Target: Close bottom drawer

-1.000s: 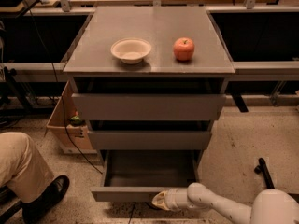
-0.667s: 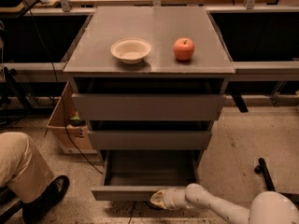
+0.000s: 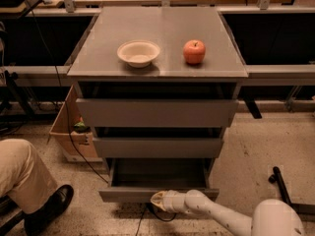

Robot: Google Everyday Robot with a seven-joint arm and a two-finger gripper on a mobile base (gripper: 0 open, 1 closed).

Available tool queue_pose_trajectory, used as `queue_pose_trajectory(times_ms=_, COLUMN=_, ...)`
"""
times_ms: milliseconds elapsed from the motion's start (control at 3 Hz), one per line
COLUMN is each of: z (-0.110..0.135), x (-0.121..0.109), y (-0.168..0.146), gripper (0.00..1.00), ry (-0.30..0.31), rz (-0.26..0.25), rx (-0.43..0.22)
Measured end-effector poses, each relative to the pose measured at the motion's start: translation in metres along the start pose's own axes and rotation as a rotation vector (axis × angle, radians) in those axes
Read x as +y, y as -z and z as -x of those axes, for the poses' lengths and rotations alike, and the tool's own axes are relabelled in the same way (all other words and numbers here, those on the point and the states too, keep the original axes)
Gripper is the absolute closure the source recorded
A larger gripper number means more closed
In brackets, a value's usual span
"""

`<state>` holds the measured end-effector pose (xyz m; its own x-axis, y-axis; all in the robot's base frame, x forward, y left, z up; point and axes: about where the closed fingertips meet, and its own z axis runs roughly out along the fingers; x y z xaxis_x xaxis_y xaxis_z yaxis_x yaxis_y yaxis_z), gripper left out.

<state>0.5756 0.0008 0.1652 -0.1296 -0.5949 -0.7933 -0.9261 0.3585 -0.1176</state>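
Observation:
The bottom drawer (image 3: 123,194) is the lowest, slimmest grey front of the cabinet. It stands pulled out, and its empty grey inside (image 3: 157,173) shows. My gripper (image 3: 156,199) is at the end of a white arm that reaches in from the lower right. Its tip lies against the drawer's front face, near the middle of the lower edge. The two upper drawers (image 3: 157,113) sit further in.
A cream bowl (image 3: 139,52) and a red apple (image 3: 194,51) sit on the cabinet top (image 3: 162,28). A person's leg and black shoe (image 3: 47,210) are at lower left. A cardboard box (image 3: 69,129) stands left of the cabinet. A black bar (image 3: 283,188) lies at right.
The bottom drawer has slid a little way in towards the cabinet, and my gripper has followed its front, moving slightly left.

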Motion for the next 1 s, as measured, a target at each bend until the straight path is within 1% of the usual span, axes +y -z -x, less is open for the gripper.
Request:
queue_pose_trajectory(times_ms=333, z=0.000, x=0.000, y=0.000, gripper=1.00, ry=0.000, rz=0.000, rx=0.000)
queue_pose_trajectory(times_ms=667, z=0.022, x=-0.020, y=-0.031, gripper=1.00, ry=0.027, rz=-0.048, rx=-0.040)
queue_pose_trajectory(times_ms=1000, z=0.022, x=-0.020, y=-0.031, gripper=1.00, ry=0.027, rz=-0.048, rx=-0.040)
